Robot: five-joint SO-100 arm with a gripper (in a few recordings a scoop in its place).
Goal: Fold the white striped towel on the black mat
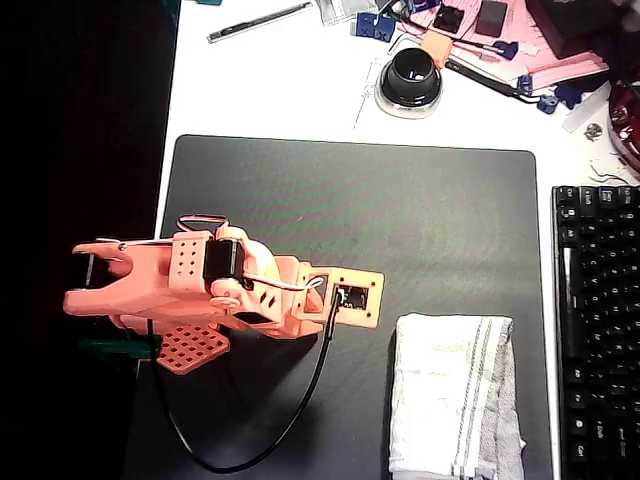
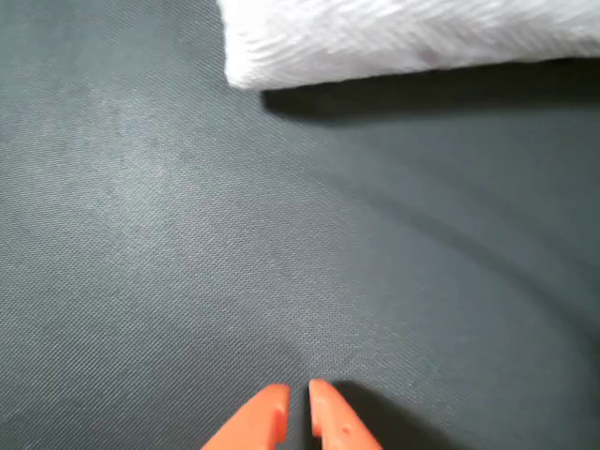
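A white table (image 1: 270, 90) carries the black mat (image 1: 400, 210), a keyboard (image 1: 598, 320) and desk clutter (image 1: 480, 40).

One towel (image 1: 455, 395) is counted, folded into a single bundle, and one mat (image 1: 400, 210) is seen beneath it. One robot arm (image 1: 200, 280) is counted, with one gripper (image 2: 297, 412) made up of two fingers, and one black cable (image 1: 290, 415) is trailed from it. One keyboard (image 1: 597, 330) is seen at the right edge in the overhead view. One round black knob (image 1: 409, 80) and one pen (image 1: 258, 22) are counted on the white table (image 1: 280, 90). Several small blue clips (image 1: 375, 26) are scattered there; their exact number cannot be told.
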